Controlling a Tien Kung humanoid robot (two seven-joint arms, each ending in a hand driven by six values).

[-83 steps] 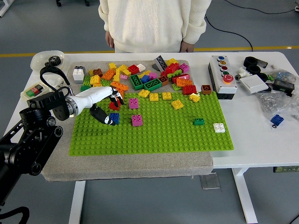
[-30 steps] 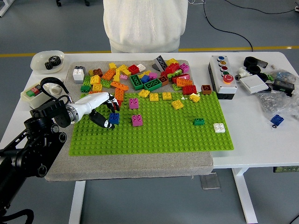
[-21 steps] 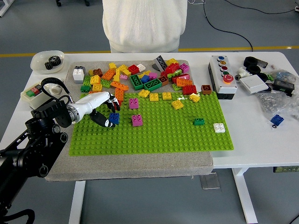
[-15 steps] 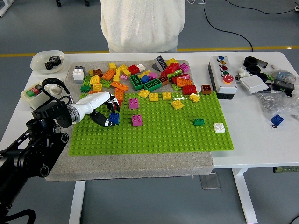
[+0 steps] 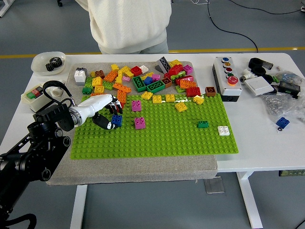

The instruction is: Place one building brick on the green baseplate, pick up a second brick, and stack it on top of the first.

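While left hand (image 5: 108, 114) stays at blue brick (image 5: 116, 120), person (image 5: 126, 24) shifted left

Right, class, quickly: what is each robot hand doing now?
Left hand: at the blue brick on the green baseplate; grip cannot be told.
Right hand: not in view.

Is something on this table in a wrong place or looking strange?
One blue brick lies alone on the bare white table at the far right, beside a clear plastic bag, well away from the brick pile and the green baseplate. Otherwise nothing looks spilled or broken.
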